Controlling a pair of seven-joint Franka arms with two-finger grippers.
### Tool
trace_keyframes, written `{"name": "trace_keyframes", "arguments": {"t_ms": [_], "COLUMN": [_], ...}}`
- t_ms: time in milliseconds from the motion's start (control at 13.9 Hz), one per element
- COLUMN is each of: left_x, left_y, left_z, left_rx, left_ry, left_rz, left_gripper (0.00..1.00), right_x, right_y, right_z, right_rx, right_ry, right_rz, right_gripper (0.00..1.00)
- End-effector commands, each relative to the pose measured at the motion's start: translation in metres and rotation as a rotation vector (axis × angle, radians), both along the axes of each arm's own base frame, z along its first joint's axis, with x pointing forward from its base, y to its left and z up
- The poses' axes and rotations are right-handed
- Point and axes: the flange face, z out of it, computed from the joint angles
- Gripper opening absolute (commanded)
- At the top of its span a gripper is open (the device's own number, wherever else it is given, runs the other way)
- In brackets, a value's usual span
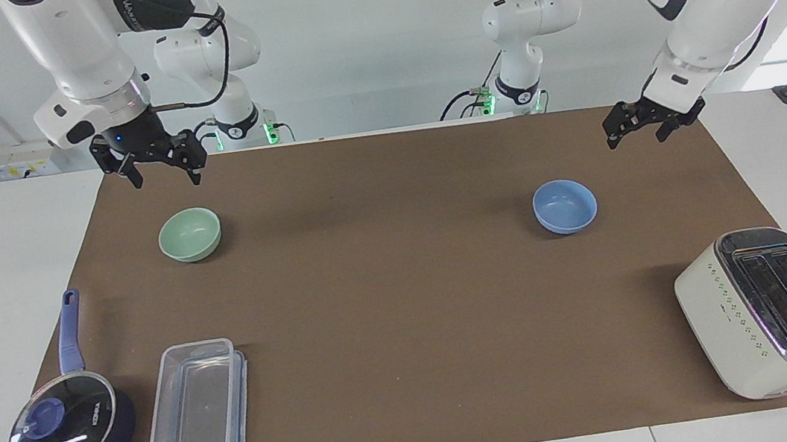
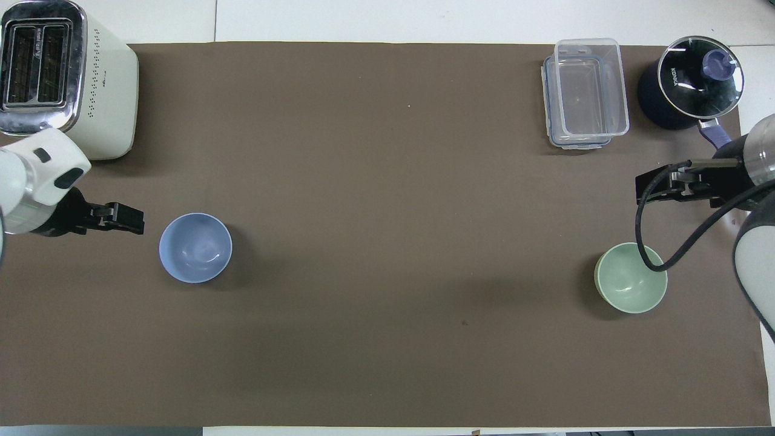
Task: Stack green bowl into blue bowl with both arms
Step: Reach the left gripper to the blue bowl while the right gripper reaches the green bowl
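Note:
The pale green bowl (image 1: 190, 234) sits upright on the brown mat toward the right arm's end; it also shows in the overhead view (image 2: 630, 277). The light blue bowl (image 1: 565, 206) sits upright toward the left arm's end, seen from above too (image 2: 195, 247). My right gripper (image 1: 165, 175) (image 2: 643, 189) is open and empty, raised over the mat beside the green bowl. My left gripper (image 1: 634, 135) is open and empty, raised over the mat beside the blue bowl, apart from it (image 2: 130, 218).
A cream toaster (image 1: 772, 309) stands farther from the robots at the left arm's end. A clear lidded container (image 1: 195, 410) and a dark blue saucepan with glass lid (image 1: 70, 433) lie farther out at the right arm's end. The brown mat (image 1: 387, 289) covers the table.

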Motion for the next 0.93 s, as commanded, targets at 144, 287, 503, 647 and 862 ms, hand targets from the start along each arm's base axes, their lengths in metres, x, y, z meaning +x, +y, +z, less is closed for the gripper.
{"name": "trace_keyframes", "arguments": {"t_ms": [144, 287, 503, 647, 862], "left_x": [-0.022, -0.022, -0.033, -0.036, -0.041], "left_y": [0.0, -0.003, -0.003, -0.004, -0.016], "left_z": [-0.079, -0.091, -0.105, -0.114, -0.121], "left_rx": [0.01, 0.009, 0.01, 0.01, 0.009], "left_ry": [-0.011, 0.012, 0.02, 0.015, 0.026], "left_rz": [-0.08, -0.09, -0.089, -0.088, -0.111], "left_gripper": [1.0, 1.0, 1.0, 0.99, 0.97], "right_x": [-0.004, -0.011, -0.035, -0.039, -0.039], "right_y": [-0.003, -0.007, -0.025, -0.046, -0.073], "right_z": [-0.014, -0.035, -0.09, -0.117, -0.157], "right_rx": [0.027, 0.028, 0.029, 0.026, 0.024], "right_ry": [-0.046, -0.076, -0.128, -0.121, -0.09], "right_rz": [0.002, 0.002, -0.011, -0.017, -0.002], "right_gripper": [1.0, 1.0, 1.0, 1.0, 1.0]}}
